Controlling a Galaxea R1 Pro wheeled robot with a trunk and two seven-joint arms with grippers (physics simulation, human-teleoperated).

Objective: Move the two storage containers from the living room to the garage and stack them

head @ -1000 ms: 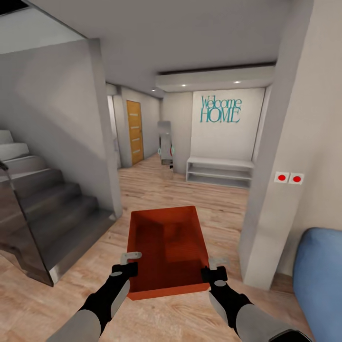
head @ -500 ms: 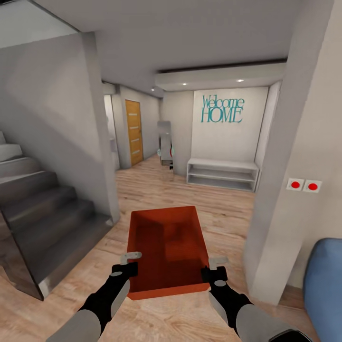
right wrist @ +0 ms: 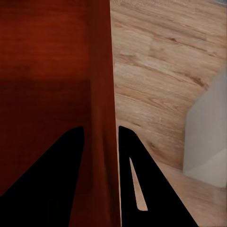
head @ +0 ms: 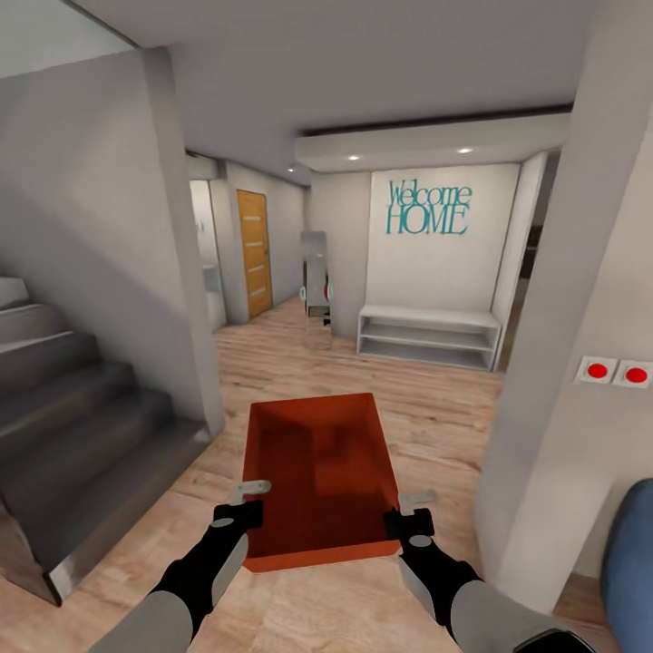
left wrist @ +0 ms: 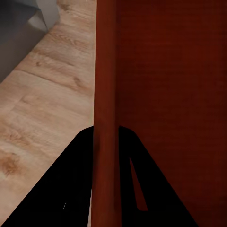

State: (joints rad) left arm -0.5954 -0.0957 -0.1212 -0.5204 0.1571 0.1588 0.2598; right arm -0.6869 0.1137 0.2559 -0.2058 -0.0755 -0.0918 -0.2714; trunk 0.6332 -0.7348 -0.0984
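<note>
An orange-red storage container without a lid hangs level above light wood planks, held between both arms. My left gripper is shut on its left long wall and my right gripper is shut on its right long wall, both near the end closest to me. In the left wrist view the container's wall runs between the dark fingers, and its inside is empty. The right wrist view has the other wall pinched the same way. The garage and its concrete floor are out of view.
A grey staircase rises at the left beside a white wall. A white wall corner with two red switches and a blue sofa edge stand at the right. Ahead are a hallway, an orange-wood door and a white shelf bench.
The whole view has moved forward: the stairs have slid off to the left and the wall corner and sofa to the right. The container sits the same in both grippers.
</note>
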